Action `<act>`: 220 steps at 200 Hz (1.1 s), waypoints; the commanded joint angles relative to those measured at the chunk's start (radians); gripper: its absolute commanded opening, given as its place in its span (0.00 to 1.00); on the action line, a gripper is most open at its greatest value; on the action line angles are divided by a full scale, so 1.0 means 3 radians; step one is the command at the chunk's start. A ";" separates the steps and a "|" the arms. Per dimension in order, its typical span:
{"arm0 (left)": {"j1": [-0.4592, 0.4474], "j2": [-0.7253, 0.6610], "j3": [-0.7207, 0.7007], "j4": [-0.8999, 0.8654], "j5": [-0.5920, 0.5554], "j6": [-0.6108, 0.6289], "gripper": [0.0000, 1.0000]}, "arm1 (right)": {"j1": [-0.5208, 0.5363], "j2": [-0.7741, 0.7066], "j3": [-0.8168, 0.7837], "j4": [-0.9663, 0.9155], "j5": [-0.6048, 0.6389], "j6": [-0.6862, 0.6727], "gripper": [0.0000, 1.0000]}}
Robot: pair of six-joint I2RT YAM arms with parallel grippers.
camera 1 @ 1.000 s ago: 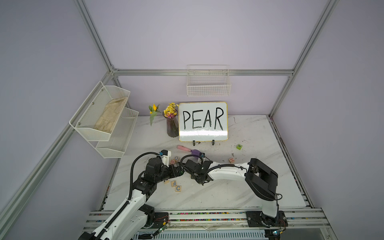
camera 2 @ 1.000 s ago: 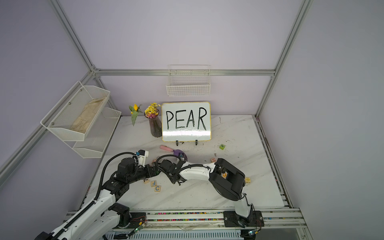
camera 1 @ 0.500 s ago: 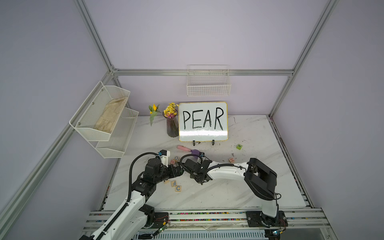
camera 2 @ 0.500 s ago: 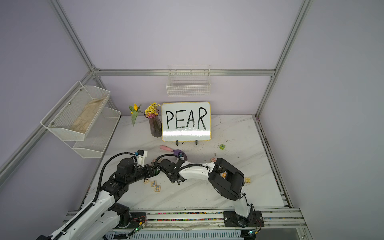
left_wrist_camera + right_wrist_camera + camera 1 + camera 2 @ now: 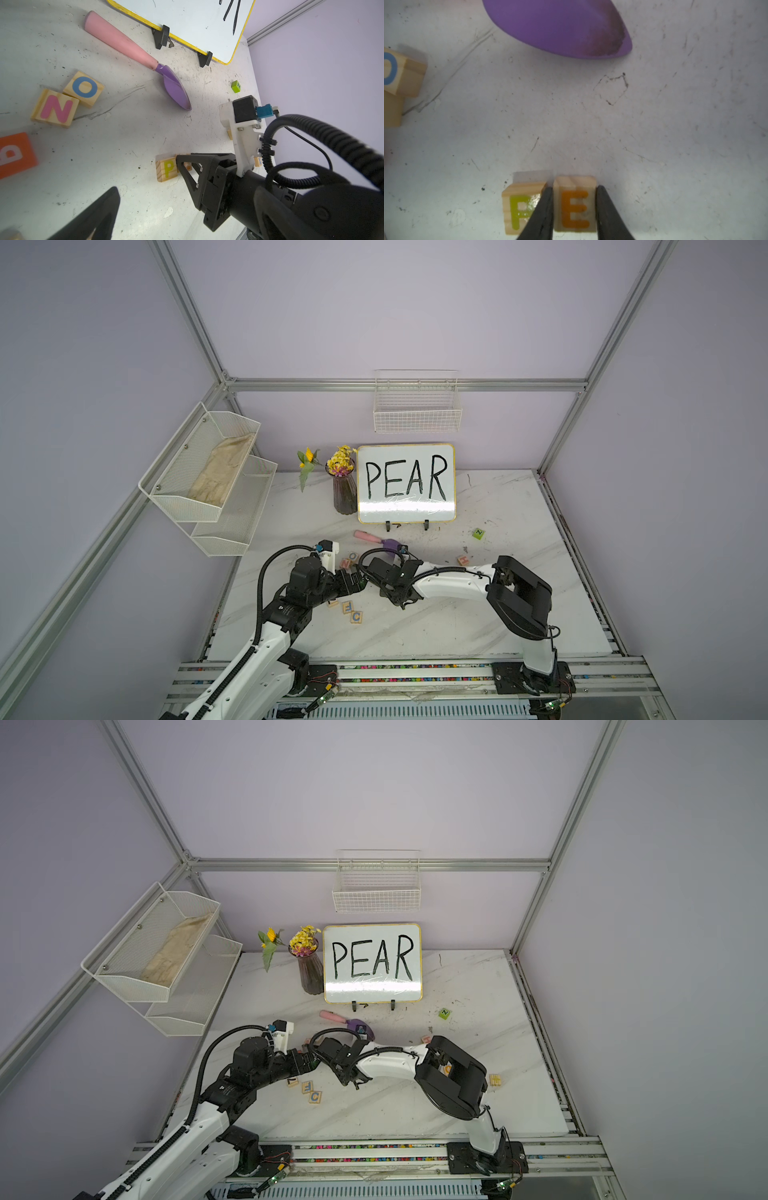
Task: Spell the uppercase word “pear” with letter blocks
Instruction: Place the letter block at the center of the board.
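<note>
1. Right wrist view: the E block [image 5: 575, 207] is clamped by the right gripper [image 5: 574, 188], just beside the P block [image 5: 519, 207] laid on the marble table [image 5: 591, 124].
2. The left gripper's [image 5: 355, 578] finger spread is fully open.

Even, diffuse overhead light, faint shadows; glare band low on the whiteboard [image 5: 406, 506]; wrist views soft, blurred at edges.

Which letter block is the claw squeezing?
The E block, orange letter, is pinched in the right claw. The yellow P block sits beside it, outside the claw.
</note>
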 commanded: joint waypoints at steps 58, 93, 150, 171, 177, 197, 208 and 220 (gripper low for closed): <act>-0.0017 -0.0055 -0.0005 0.0403 0.0145 0.0018 1.00 | 0.0037 0.0134 0.0053 -0.0319 0.0087 -0.0082 0.34; -0.0017 -0.0072 -0.0003 0.0400 0.0141 0.0018 1.00 | 0.0037 0.0135 0.0074 -0.0323 0.0103 -0.0119 0.39; -0.0017 -0.0048 -0.0005 0.0418 0.0138 0.0018 1.00 | 0.0042 0.0037 0.0046 -0.0262 0.0184 -0.0194 0.42; -0.0017 -0.0012 0.0017 0.0389 0.0107 0.0043 1.00 | 0.0042 -0.0051 0.0048 -0.0230 0.0224 -0.0236 0.43; -0.0017 -0.0003 0.0034 0.0362 0.0086 0.0056 1.00 | 0.0042 -0.0078 0.0049 -0.0225 0.0230 -0.0244 0.43; -0.0017 0.0040 0.0085 0.0311 0.0055 0.0084 1.00 | 0.0042 -0.0197 0.0077 -0.0291 0.0334 -0.0290 0.45; -0.0017 0.0056 0.0103 0.0312 0.0044 0.0090 1.00 | 0.0040 -0.0292 0.0075 -0.0310 0.0416 -0.0319 0.46; -0.0017 0.0068 0.0131 0.0310 0.0019 0.0103 1.00 | 0.0025 -0.0403 0.0051 -0.0311 0.0494 -0.0343 0.46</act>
